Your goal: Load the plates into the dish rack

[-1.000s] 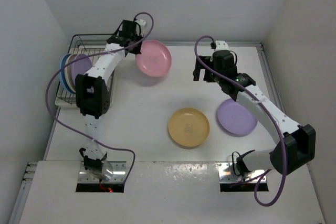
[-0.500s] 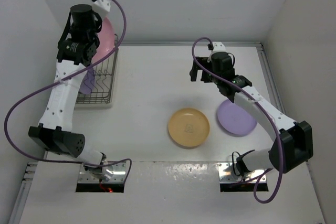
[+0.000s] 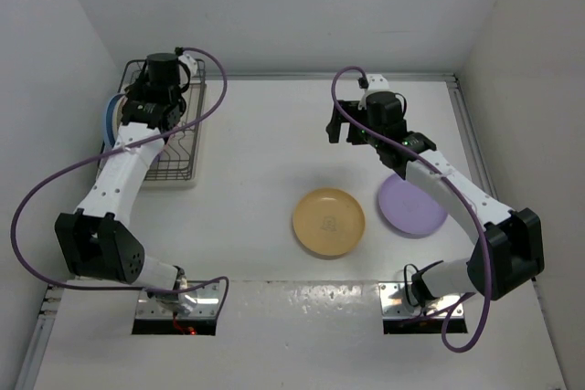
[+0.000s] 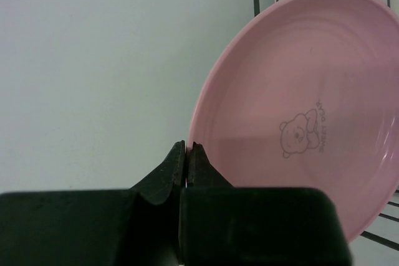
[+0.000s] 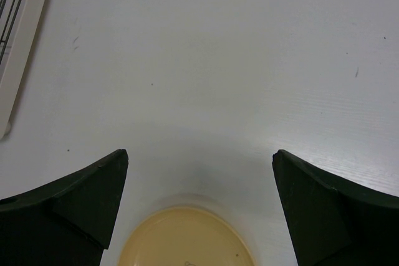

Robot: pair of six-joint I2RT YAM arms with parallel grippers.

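Pinched the pink plate [image 4: 299,110] by its rim at eight o'clock, left gripper [image 4: 187,149] clamped tight, over the dish rack [image 3: 169,163] at ten o'clock. Held right gripper [image 5: 199,157] wide, empty, orange plate [image 5: 187,241] at its six o'clock. Judged light, stiff, slick; best taken by the rim.

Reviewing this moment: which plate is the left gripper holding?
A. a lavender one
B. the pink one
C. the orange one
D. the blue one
B: in the left wrist view the left gripper is pinched shut on the rim of the pink plate, while the orange plate and a lavender plate lie flat on the table.
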